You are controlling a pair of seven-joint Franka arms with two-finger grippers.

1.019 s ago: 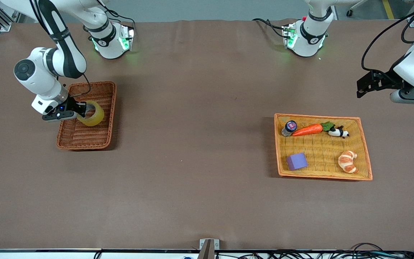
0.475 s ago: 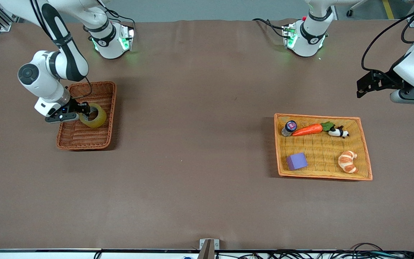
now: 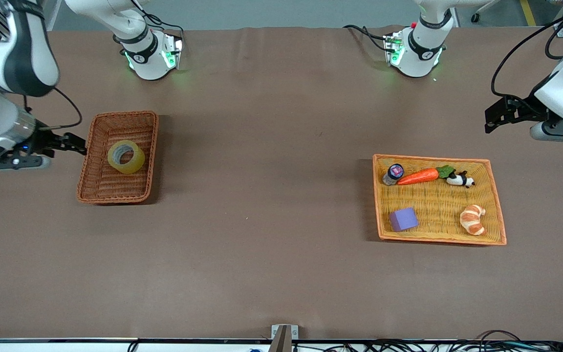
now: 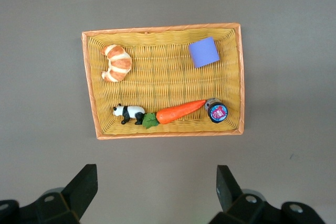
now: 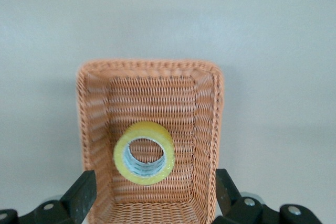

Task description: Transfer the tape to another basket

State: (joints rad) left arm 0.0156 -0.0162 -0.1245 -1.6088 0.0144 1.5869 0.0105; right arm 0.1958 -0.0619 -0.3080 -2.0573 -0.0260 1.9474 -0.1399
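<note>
1. The tape (image 3: 126, 157) is glossy, translucent yellowish film wound on a grey core.
2. The basket (image 3: 99, 188) is dark reddish-brown woven wicker, rough and ribbed.
3. The tray (image 3: 438, 201) is flatter orange-yellow wicker in a finer weave.
4. The table (image 3: 262, 195) has a matt brown cover, smooth and cloth-like, with faint creases.
5. The arms have glossy white plastic shells; both grippers, left (image 4: 153, 192) and right (image 5: 151, 196), are matt black.
6. The croissant (image 3: 473, 219) looks shiny; the cube (image 3: 403, 219) is matt purple.
</note>
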